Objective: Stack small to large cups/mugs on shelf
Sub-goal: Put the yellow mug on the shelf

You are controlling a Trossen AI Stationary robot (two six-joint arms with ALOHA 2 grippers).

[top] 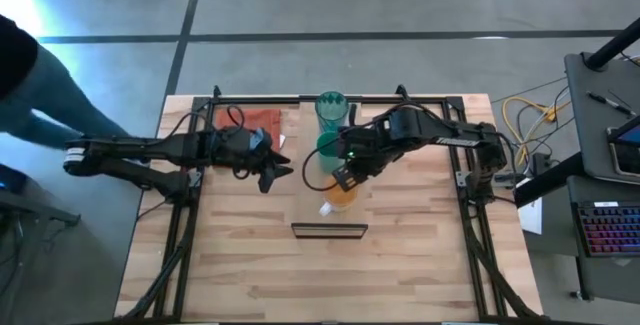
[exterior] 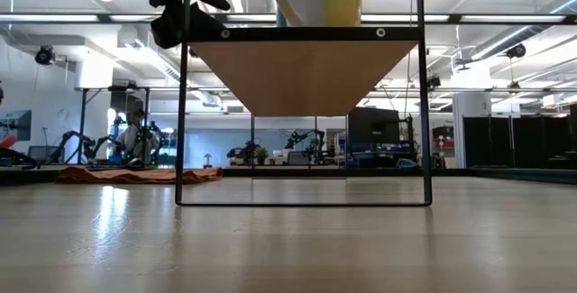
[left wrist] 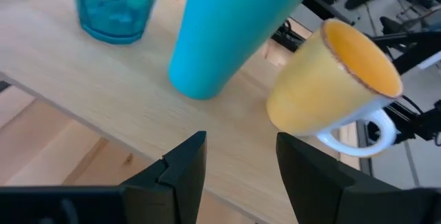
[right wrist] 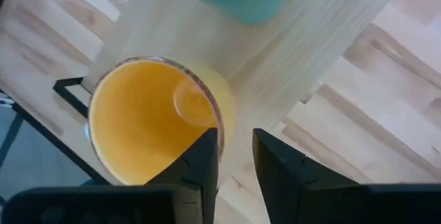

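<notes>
The shelf [top: 330, 219] is a raised pale plank running from near to far, its underside showing in the low view [exterior: 302, 77]. On it stand, from far to near, the teal tumbler [top: 331, 107], the green cup [top: 327, 145] and the orange mug [top: 341, 195] with its white handle [left wrist: 365, 136]. The mug's base rests on the plank [exterior: 305, 0]. My right gripper [right wrist: 236, 154] is over the mug's rim, fingers narrowly apart, one over the mug's inside and one outside. My left gripper [left wrist: 241, 156] is open and empty, left of the shelf. My right gripper comes at the orange mug from above, pointing down, astride its rim [right wrist: 215, 117] on the side opposite the handle. One finger [right wrist: 201, 156] covers the rim there. I cannot tell whether either finger touches the wall. The mug stands on the shelf.
An orange-red cloth [top: 262, 120] lies at the far left of the table and shows in the low view [exterior: 135, 174]. Black frame rails [top: 190, 215] run along both table sides. A person [top: 30, 85] stands beyond the table's left edge.
</notes>
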